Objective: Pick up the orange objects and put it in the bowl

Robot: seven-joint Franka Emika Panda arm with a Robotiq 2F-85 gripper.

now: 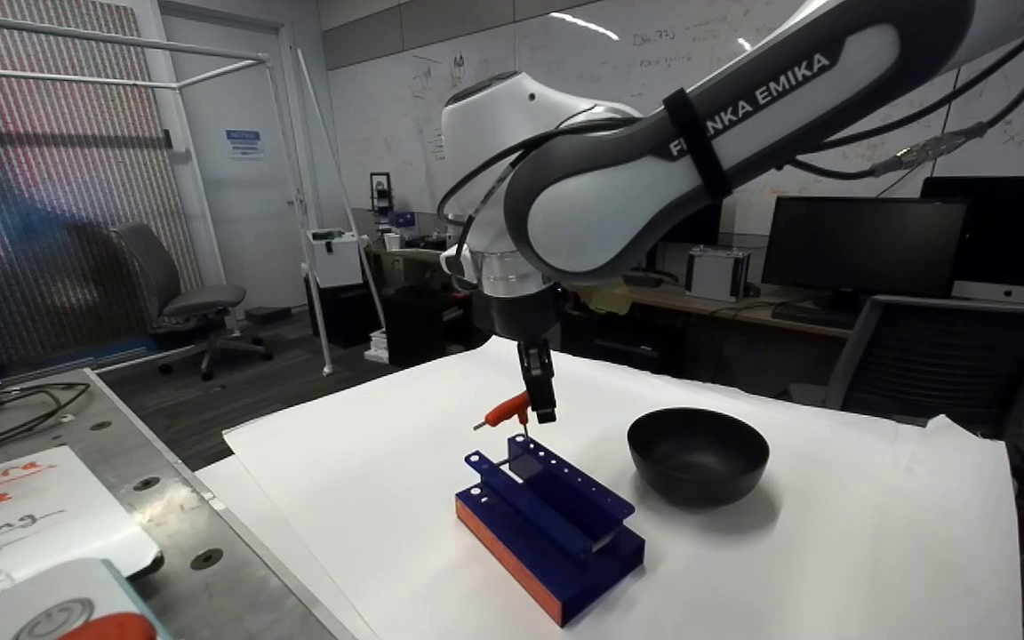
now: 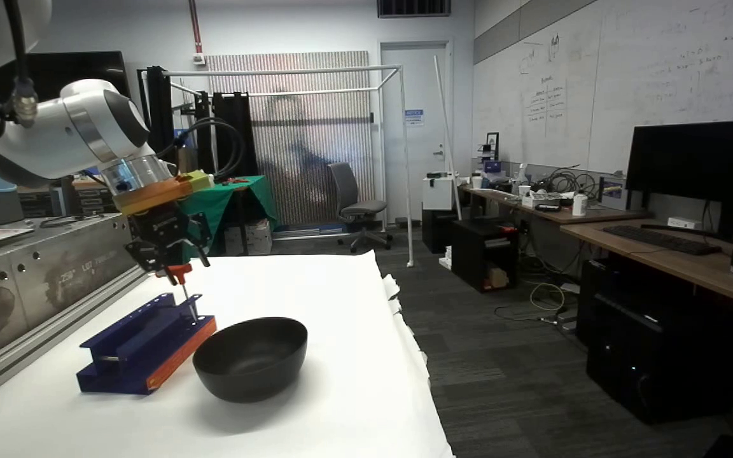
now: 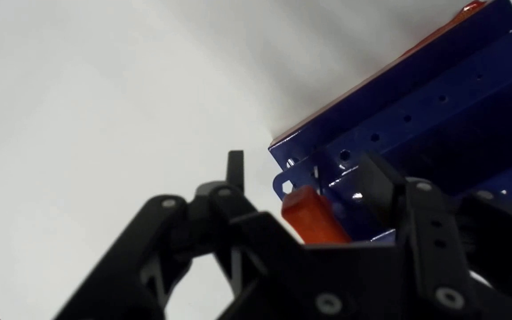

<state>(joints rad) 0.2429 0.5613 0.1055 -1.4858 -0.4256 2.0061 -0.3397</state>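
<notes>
"One white-covered table (image 1: 876,551) spread out below the pincer (image 3: 306,178). What came next in size?"

"The arm (image 1: 601,209), white and dark grey, which loomed over the pincer and carried it."

"And under the pincer?"

"The blue rack (image 1: 556,533), lying on the table, with an orange strip (image 1: 508,558) along its base. One end of it was just below the pincer; the rest stretched off from there."

"Where was the bowl (image 1: 699,471)?"

"Black and round, it stood upright on the table, lower than the pincer and to its right in both exterior views, beside the rack without touching it."

"How were the pincer's fingers (image 3: 236,171) set?"

"Spread apart. In the wrist view a gap showed on each side of what lay between them."

"Which was?"

"The orange tool (image 3: 314,218), smallest of the lot. In an exterior view its handle (image 1: 503,411) stuck out beside the fingertips; in the wrist view part of it was hidden by the pincer's body. A thin metal shaft (image 2: 185,292) ran down from it to the rack's end, below the pincer. Whether that shaft sat in a hole could not be told."
</notes>
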